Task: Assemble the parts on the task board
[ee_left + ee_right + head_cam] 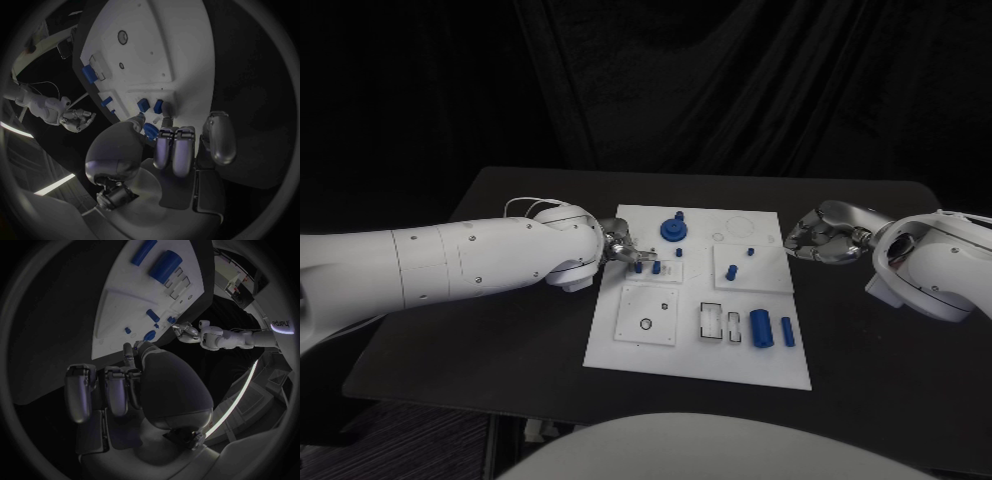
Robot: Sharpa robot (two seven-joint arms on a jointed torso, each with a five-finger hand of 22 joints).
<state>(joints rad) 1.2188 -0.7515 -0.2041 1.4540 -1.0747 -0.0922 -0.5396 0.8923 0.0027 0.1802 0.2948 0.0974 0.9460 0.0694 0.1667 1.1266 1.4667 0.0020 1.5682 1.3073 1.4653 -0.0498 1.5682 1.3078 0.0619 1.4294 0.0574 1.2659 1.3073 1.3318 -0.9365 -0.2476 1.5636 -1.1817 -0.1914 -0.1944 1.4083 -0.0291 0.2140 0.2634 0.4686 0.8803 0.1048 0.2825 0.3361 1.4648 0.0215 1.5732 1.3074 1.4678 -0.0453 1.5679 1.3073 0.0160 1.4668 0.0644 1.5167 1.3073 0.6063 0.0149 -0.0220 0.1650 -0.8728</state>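
Observation:
The white task board point(625, 345) lies in the middle of the table. On it are a round blue part point(674, 232) at the far end, two small blue parts point(646, 267) near its left edge, two small pegs point(733, 270), and a thick blue cylinder point(762, 328) beside a thinner one point(788, 332). My left hand point(620, 252) hovers at the board's left edge with curled fingers point(172, 145) next to those small parts point(150, 105). A blue piece point(150, 131) shows between thumb and fingers; whether it is held is unclear. My right hand point(822, 238) is curled, holding nothing, at the board's right edge.
The board carries raised square plates, one with a ring hole point(646, 324), and dark rectangular slots point(711, 321). The black table point(488, 340) spreads bare around the board, with its near edge not far in front of the board's corner.

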